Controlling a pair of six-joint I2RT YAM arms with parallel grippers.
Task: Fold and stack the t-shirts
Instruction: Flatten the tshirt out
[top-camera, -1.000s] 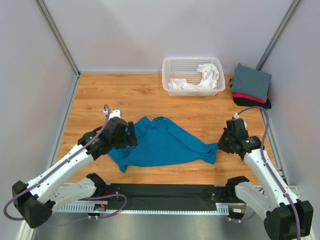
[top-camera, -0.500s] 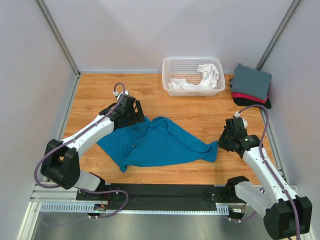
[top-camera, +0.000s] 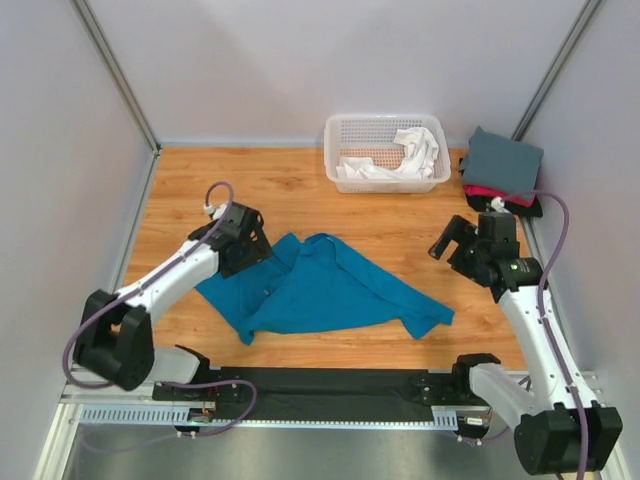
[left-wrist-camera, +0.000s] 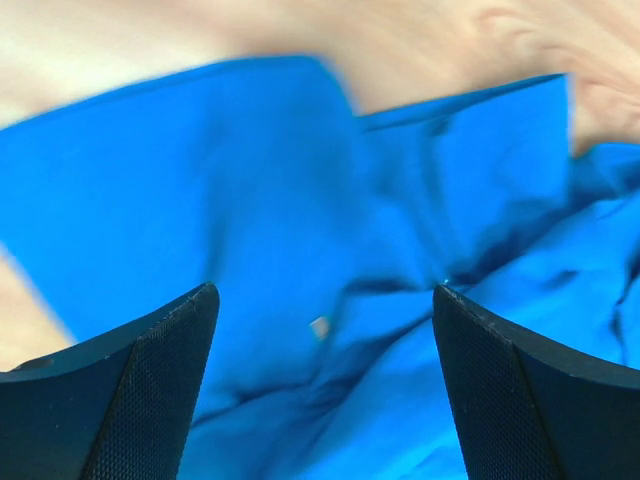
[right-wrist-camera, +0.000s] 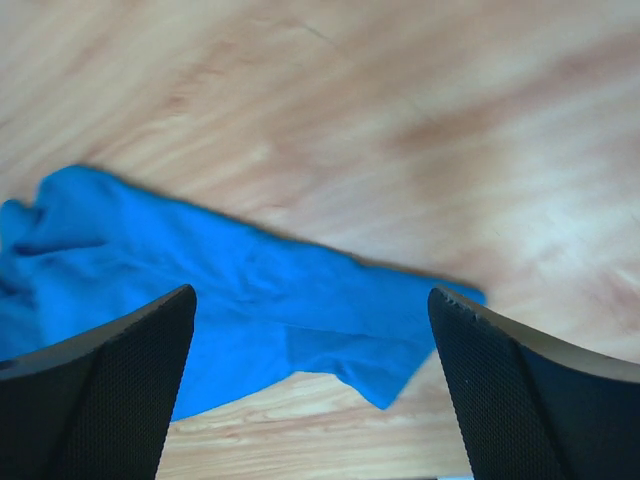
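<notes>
Teal-blue t-shirt (top-camera: 320, 295) lies rumpled on the tabletop (top-camera: 300, 190), likely limp and light; left pincer (top-camera: 264, 250) and right pincer (top-camera: 446, 240) gape wide, empty. Corners and hems look the surest holds.

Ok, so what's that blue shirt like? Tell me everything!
The blue t-shirt is soft, plain cloth, bright teal-blue. It lies crumpled and spread out, not folded, on the wooden table, with one corner stretched toward the right. The open left gripper hangs over its left part; nothing grips it.
</notes>
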